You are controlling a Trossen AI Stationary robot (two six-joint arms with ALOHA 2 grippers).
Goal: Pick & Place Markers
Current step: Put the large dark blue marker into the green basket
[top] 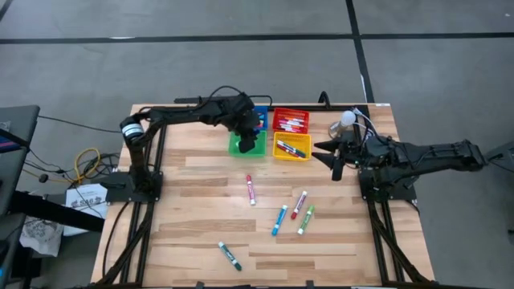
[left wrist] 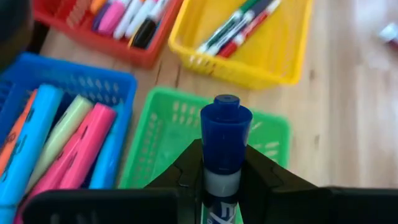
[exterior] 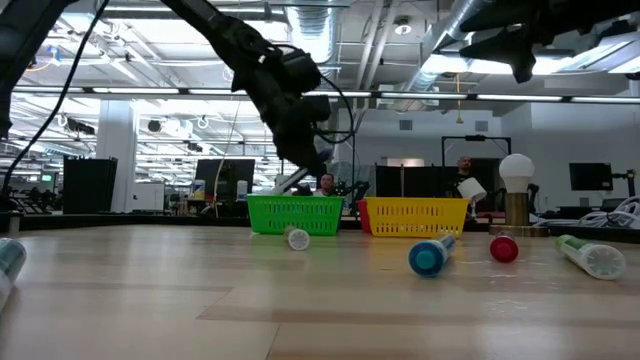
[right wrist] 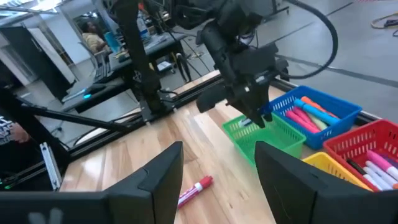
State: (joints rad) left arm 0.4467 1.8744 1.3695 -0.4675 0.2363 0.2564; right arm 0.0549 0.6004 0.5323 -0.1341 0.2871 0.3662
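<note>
A pale plank-topped wooden desk [top: 201, 233] on a grey floor carries the scene, with an open office hall behind it in the low view.

The left gripper [top: 247, 138], in the upper centre of the high view, hangs over the small green perforated plastic bin [top: 238, 147]. Its jaws are clamped on a blue-capped marker with a white barrel [left wrist: 225, 138], which stands cap outward between the fingers [left wrist: 268, 177] in the left wrist view, above the green bin's floor.

Beside the green bin lie three more bins in a two-by-two block: a blue bin [left wrist: 93, 93] holding thick highlighter-type pens in pink, pale green, light blue and orange; a red bin [top: 290, 120] with several white-barrelled markers; and a yellow bin [top: 291, 148] with a few thin markers.

The right gripper [top: 336, 163], at centre right of the high view, hovers above the desk just right of the yellow bin, jaws parted and holding nothing.

Loose markers lie on the lower half of the desk in the high view: a red-capped one [top: 250, 189] near the centre, a blue-capped [top: 279, 220], a pink-capped [top: 299, 204] and a green-capped one [top: 306, 220] grouped right of centre, and a dark green one [top: 230, 255] apart at lower centre.
</note>
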